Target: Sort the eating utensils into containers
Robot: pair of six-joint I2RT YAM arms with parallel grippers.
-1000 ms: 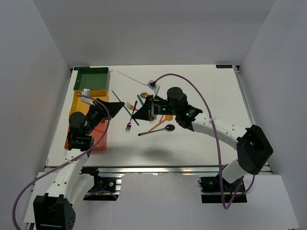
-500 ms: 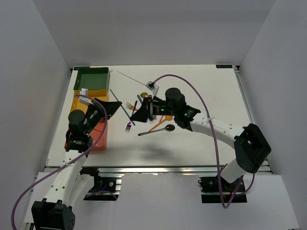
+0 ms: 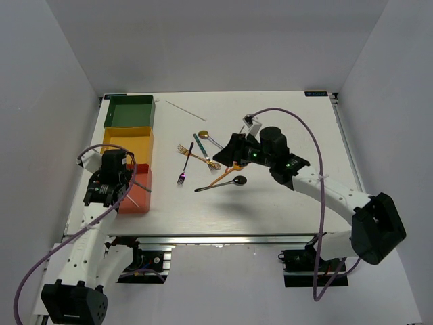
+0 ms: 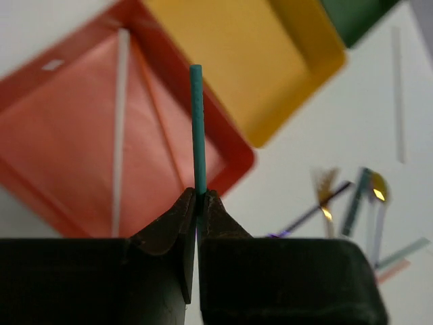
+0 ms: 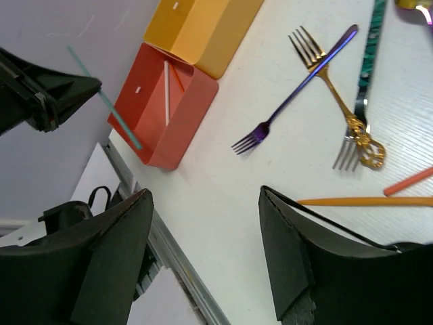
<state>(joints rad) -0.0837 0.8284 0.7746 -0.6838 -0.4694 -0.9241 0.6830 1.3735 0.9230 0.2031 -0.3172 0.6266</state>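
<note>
My left gripper (image 3: 126, 180) is shut on a teal chopstick (image 4: 197, 128) and holds it over the orange-red tray (image 3: 137, 201). That tray (image 4: 61, 169) holds a white chopstick (image 4: 120, 128) and an orange one. The yellow tray (image 3: 127, 141) and dark green tray (image 3: 128, 110) lie beyond it. My right gripper (image 3: 227, 154) is open and empty above the table, near a purple fork (image 5: 298, 88), gold fork (image 5: 331, 88), teal-handled fork (image 5: 365, 68) and orange spoon (image 5: 365, 201). A black spoon (image 3: 220, 184) lies in front of them.
A white chopstick (image 3: 186, 110) lies near the far edge, right of the green tray. A gold spoon (image 3: 203, 135) lies by the forks. A coral chopstick (image 5: 409, 181) lies beside the orange spoon. The table's near edge rail (image 5: 169, 257) runs well clear of the right gripper.
My left gripper has swung left from the utensil pile with the teal chopstick to above the orange-red tray. My right gripper has drawn back to the right, open.
</note>
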